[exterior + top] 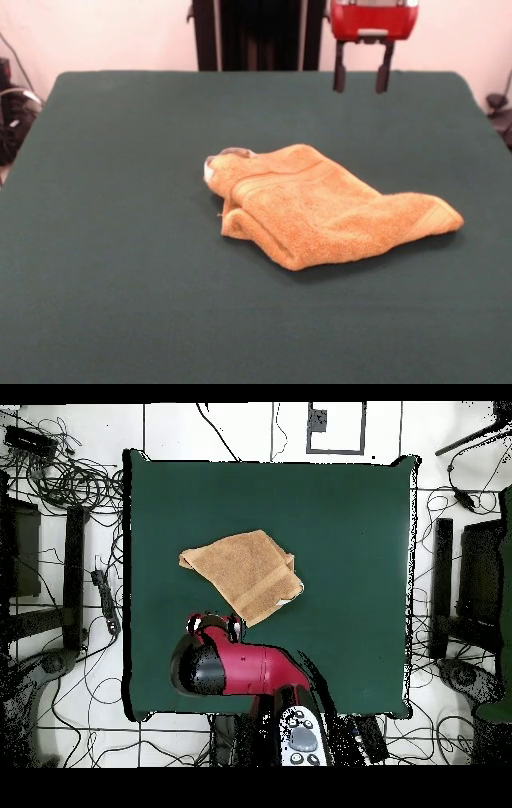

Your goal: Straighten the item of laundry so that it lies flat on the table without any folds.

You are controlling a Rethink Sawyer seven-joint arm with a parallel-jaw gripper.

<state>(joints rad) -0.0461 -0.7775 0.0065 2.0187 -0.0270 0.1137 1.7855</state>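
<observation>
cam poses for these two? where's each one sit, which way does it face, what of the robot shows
Front view: across the table from the robot, facing it; shows the gripper, open, above the far edge.
Overhead view: above the table, looking straight down; shows the red arm entering from the bottom.
Shared: the folded towel on green cloth, untouched.

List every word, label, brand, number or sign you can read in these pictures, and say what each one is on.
No text can be read in either view.
White tag on the towel: too small to show any print.
Control panel on the arm's base: buttons show, but no legible marks.
Tool, arm casing and table: no lettering visible.
</observation>
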